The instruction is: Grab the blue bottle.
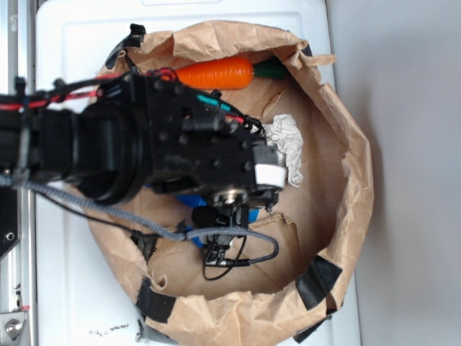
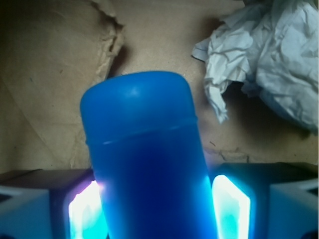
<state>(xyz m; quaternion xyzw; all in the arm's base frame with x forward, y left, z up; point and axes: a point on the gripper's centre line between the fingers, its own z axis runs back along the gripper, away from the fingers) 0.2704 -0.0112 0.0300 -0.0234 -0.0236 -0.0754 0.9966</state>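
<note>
Exterior view, from above: black robot arm (image 1: 108, 148) reaching from the left over a shallow nest of crumpled brown paper (image 1: 338, 209) on a white desk (image 1: 57, 288). Paper rim held in shape by strips of black tape (image 1: 317, 280). Orange toy carrot (image 1: 215, 73) with a green top lying at the far edge of the nest, just beyond the arm. Crumpled white paper ball (image 1: 288, 144) on the nest floor, just beside the front end of the arm. Grey braided cable (image 1: 166, 232) looping below the arm. Blue bottle (image 1: 191, 201) mostly hidden under the wrist, only small blue patches visible beneath it, near the middle of the nest.

Wrist view: hand (image 2: 158, 206) lowered around the blue bottle (image 2: 144, 159), one finger (image 2: 84, 211) on the left and the other on the right of the wide cylindrical body. Left finger apparently touching the bottle wall; right finger just beside it, with a thin dark gap not clearly resolved. Actual clamping on the bottle not decidable from these views. Rounded end of the bottle pointing away from the camera, lying on the brown paper (image 2: 55, 74). White paper ball (image 2: 264, 59) at upper right, apart from the bottle. Torn paper edge visible at upper left of the bottle.
</note>
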